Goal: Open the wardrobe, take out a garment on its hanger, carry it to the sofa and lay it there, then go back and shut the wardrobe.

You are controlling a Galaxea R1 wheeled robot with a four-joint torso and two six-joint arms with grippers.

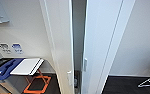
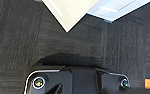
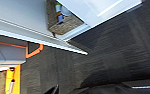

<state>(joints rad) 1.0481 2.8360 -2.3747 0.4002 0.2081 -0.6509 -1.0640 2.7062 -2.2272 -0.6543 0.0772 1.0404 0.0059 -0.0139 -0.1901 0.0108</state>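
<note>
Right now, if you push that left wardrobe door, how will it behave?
The left door looks like a flat rigid panel, so it should swing as one piece rather than flex. It stands slightly ajar, so probably swings freely. Its small handle offers little grip.

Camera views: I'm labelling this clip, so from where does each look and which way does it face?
Head view: high on the robot, facing forward and down at the wardrobe, doors ajar; none of the robot's body.
Left wrist view: on the left arm, looking down at dark carpet and door bottoms; dark plate is the robot's.
Right wrist view: on the right arm, facing carpet and a woven basket inside the wardrobe.
Shared: both wrists see carpet and white doors.
</note>
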